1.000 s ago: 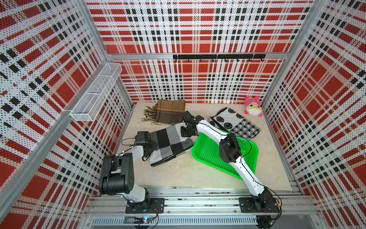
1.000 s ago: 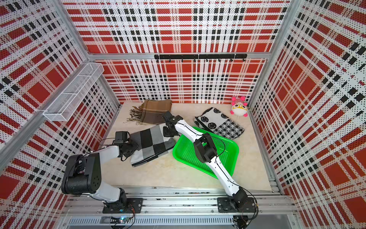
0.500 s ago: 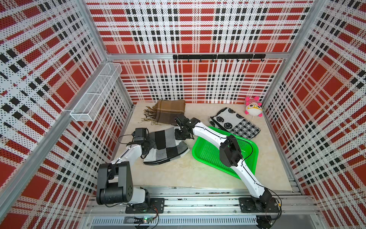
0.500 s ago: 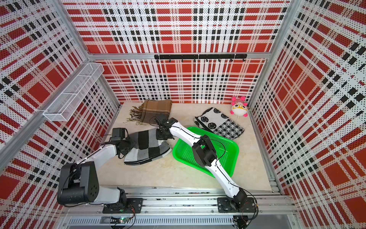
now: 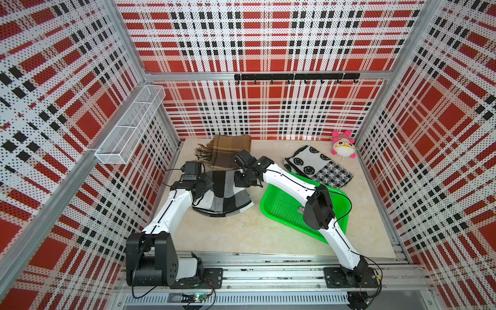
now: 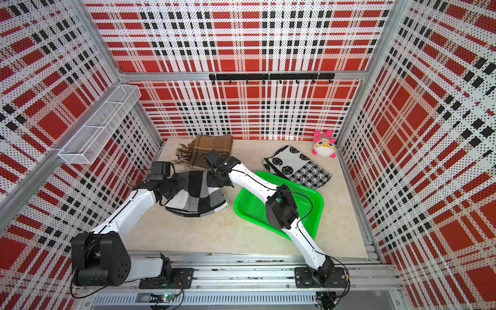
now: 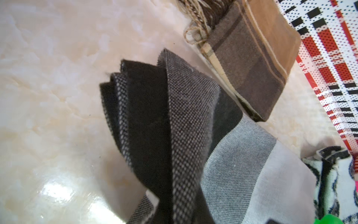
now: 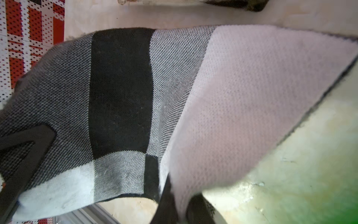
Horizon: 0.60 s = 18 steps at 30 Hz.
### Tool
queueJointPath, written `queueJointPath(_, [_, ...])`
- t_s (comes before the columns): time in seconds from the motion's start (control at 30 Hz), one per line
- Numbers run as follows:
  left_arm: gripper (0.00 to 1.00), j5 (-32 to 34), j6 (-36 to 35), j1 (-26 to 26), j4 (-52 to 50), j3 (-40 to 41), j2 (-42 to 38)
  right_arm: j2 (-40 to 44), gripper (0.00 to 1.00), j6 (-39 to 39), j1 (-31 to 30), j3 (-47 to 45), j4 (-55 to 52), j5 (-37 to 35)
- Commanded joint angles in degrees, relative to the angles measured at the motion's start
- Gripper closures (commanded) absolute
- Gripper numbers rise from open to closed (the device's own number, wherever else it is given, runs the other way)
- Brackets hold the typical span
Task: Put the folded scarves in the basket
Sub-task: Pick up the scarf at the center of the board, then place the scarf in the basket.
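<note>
The folded scarf [image 5: 225, 194] [image 6: 198, 197], checked black, grey and white, hangs in a sagging arc between my two grippers, left of the basket. My left gripper [image 5: 206, 185] [image 6: 180, 185] is shut on its left end; in the left wrist view the scarf's layered edge [image 7: 186, 126] fills the middle of the picture and hides the jaws. My right gripper [image 5: 243, 183] [image 6: 216, 181] [image 8: 183, 211] pinches the white far corner of the scarf [image 8: 242, 97]. The bright green basket [image 5: 281, 208] [image 6: 251, 208] lies under the right arm, with only a small sticker on its floor.
A brown fringed scarf [image 5: 230, 153] lies at the back. A black-and-white patterned scarf [image 5: 319, 166] lies behind the basket. A pink and white plush toy [image 5: 343, 145] sits in the back right corner. A white wire shelf [image 5: 131, 128] hangs on the left wall.
The scarf lay flatter a second ago. Both grippers have raised its ends and the right gripper has come leftwards, so the middle now sags in a curve.
</note>
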<state>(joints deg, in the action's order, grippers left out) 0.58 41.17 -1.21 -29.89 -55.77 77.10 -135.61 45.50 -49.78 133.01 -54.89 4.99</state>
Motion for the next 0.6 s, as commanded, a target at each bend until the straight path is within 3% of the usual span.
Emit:
queueJointPath(0.0, [1.00, 1.0, 0.6, -2.1, -1.4, -5.1, -1.0, 7.4, 1.00, 1.5, -0.9, -2.3, -3.0, -3.7])
queueJointPath(0.2, [1.00, -0.3, 2.2, -8.2, -4.6, -13.4, 1.4, 15.8, 1.00, 2.6, -1.3, -7.5, -6.4, -8.8])
queueJointPath(0.57, [1.00, -0.2, 7.0, -27.9, -5.1, -27.9, 12.9, 37.3, 1.00, 7.0, -0.4, -32.4, -11.1, -19.4])
